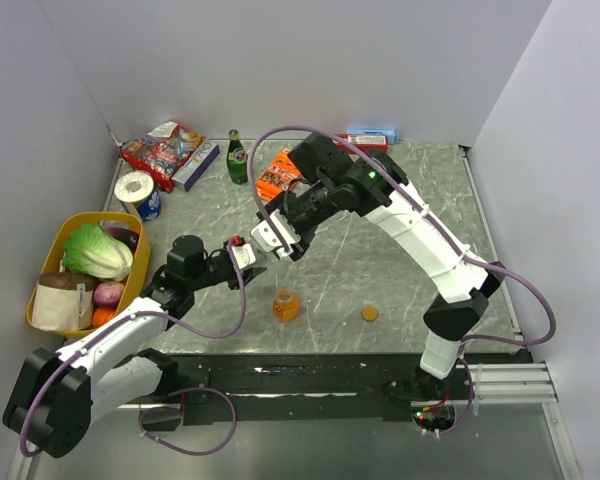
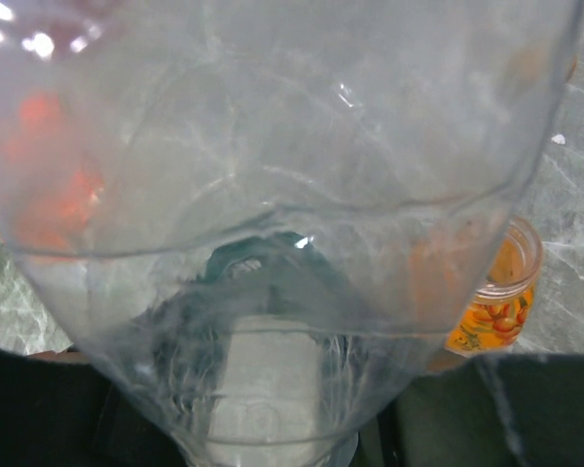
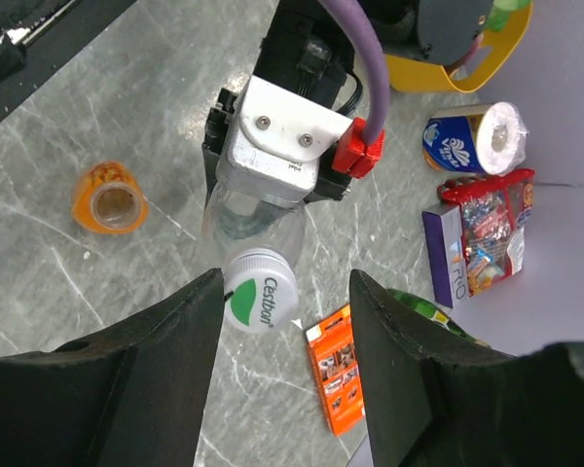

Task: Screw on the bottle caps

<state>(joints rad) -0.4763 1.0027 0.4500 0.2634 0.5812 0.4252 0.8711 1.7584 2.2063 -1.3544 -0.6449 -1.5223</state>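
left fingers hidden. left wrist view filled by the wall of the clear bottle (image 2: 292,195), blurring all behind it. seen from the right wrist, left gripper (image 1: 242,254) clamped round that bottle's body, the contact covered by a white camera mount (image 3: 273,146) and a red plug (image 3: 358,154). held off the table (image 1: 400,230), neck pointing toward the right gripper (image 3: 286,287).

right gripper spread wide, one finger (image 3: 165,370) on either side of the white cap (image 3: 261,289). one finger's edge just beside the cap rim, touching or not hard to tell; the other clearly apart. cap at the bottle's mouth, between the fingertips; how far threaded on, cannot tell.

readable: "Cestbon" in green on the cap, next to a green patch. print on the purple box (image 3: 453,263), snack bag (image 3: 492,229) and blue-wrapped paper roll (image 3: 472,141) too small to read.

orange bottle (image 3: 110,197) near the left gripper, upright on the table, mouth open; only partly seen past the clear wall in the left wrist view. orange cap (image 1: 369,313) flat on the table, well apart from both grippers, toward the right arm's base. yellow basket (image 3: 487,49) cut off at the frame edge.
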